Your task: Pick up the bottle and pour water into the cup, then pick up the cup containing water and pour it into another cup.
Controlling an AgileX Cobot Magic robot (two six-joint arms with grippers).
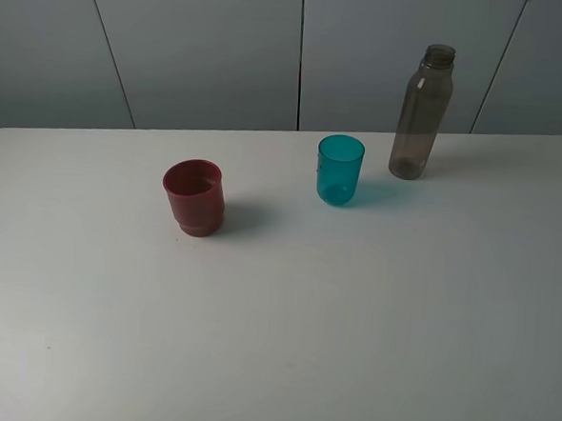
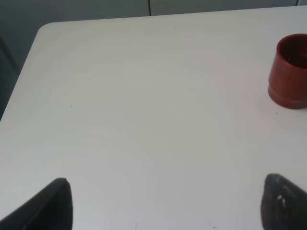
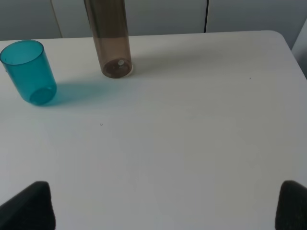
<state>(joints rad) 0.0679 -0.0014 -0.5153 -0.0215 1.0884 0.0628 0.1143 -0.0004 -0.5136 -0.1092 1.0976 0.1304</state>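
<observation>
Count: 1 bottle [image 1: 422, 112], 1 teal cup [image 1: 340, 170], 1 red cup [image 1: 194, 198], all on 1 white table [image 1: 273, 344]; 2 grippers, seen in wrist views only, neither visible in the exterior high view. Bottle: smoky grey-brown, upright, uncapped, standing near the table's far edge, right of centre. Teal cup: upright, translucent, just left of and slightly nearer than the bottle, apart from it, no contact. Red cup: upright, opaque, stepped base, well left of the teal cup w/ clear gap between; inside looks dark, contents cannot be told. Left gripper [image 2: 165, 203]: both fingertips at the frame's lower corners, set wide apart, nothing between them, hovering over bare tabletop; red cup sits off to one side ahead of it, cut by the frame edge. Right gripper [image 3: 165, 206]: jaws spread wide, empty, over bare table; bottle base and teal cup both ahead of it, well apart from the fingertips. Edges: far edge runs close behind the bottle; rounded far corners show at both sides; grey panelled wall [image 1: 205, 48] behind. Open room: whole near half of the table is bare, approach to all 3 vessels from the near side unobstructed.
</observation>
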